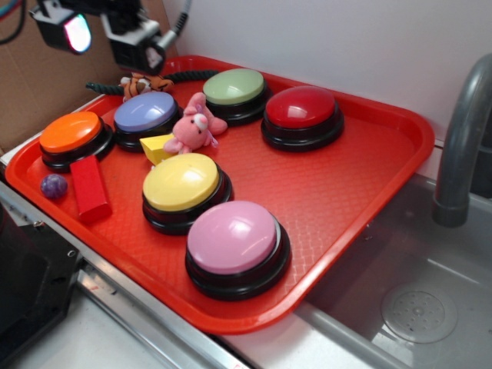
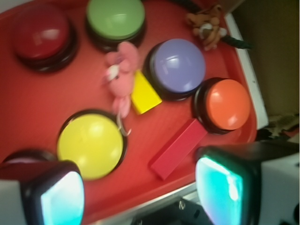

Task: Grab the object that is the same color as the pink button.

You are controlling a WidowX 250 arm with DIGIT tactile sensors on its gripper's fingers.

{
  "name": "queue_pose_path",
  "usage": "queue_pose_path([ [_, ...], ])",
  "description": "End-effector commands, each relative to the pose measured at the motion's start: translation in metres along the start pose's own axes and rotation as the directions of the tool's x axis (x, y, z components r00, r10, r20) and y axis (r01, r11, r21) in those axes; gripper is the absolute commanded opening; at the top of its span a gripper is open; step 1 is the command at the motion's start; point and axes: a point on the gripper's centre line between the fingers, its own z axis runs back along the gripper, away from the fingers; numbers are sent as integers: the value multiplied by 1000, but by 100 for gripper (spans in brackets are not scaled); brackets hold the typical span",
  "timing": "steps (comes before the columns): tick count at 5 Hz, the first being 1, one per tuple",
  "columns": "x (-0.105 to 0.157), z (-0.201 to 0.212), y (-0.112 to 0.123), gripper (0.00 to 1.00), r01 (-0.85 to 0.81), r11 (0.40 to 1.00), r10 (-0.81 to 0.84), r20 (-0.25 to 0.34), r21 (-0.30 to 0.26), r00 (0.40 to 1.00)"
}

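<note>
Gripper (image 2: 140,192) hangs high over the tray's (image 1: 369,192) left-rear corner w/ jaws apart, nothing btwn the pads (image 2: 220,187), well clear of everything below. Pink pig toy (image 1: 195,126) sits mid-tray, leaning on the yellow wedge block (image 1: 156,147), btwn the blue-lavender button (image 1: 145,112) and green button (image 1: 234,86), just behind the yellow button (image 1: 181,181); the pink button (image 1: 233,237) is at the tray's front edge, well apart from the pig. Also on tray: red button (image 1: 300,107), orange button (image 1: 71,132), tiger plush (image 1: 142,83) at rear, red block (image 1: 89,187), small purple ball (image 1: 54,185) by the front-left rim.
</note>
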Motion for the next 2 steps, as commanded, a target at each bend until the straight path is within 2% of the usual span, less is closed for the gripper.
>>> queue_pose_path([
  [1,42,-45,0,100,-104,992,102,26,66,994],
  [2,54,-70,2,100,-108,994,109,9,-12,994],
])
